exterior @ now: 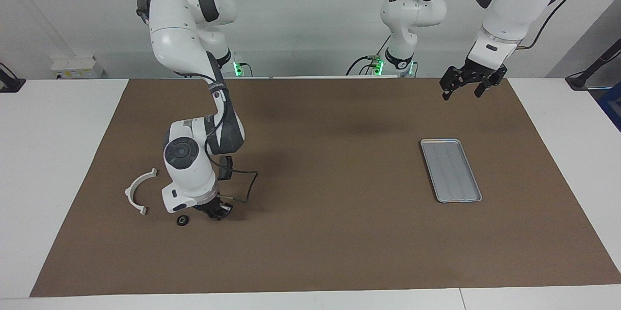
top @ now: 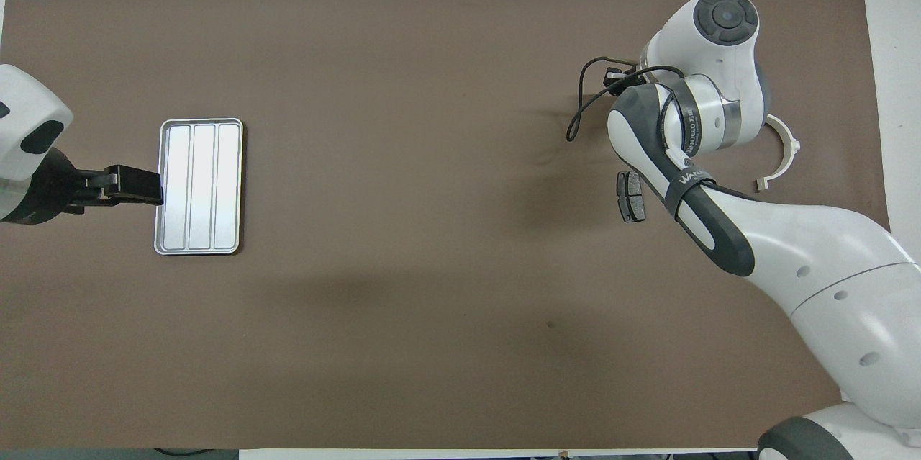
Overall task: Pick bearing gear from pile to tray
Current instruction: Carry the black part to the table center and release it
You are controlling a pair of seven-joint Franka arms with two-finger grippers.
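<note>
While the right gripper (exterior: 217,214) sits low on the mat with fingertips drawn together, whether on a part I cannot tell, a small black ring-shaped piece (exterior: 183,220) lies just beside it. The left gripper (exterior: 466,86), fingers spread, waits above the mat near the silver ribbed tray (exterior: 450,170).

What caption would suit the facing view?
Right gripper shut, down at the pile beside a black round piece; left gripper waits raised, tray empty.
</note>
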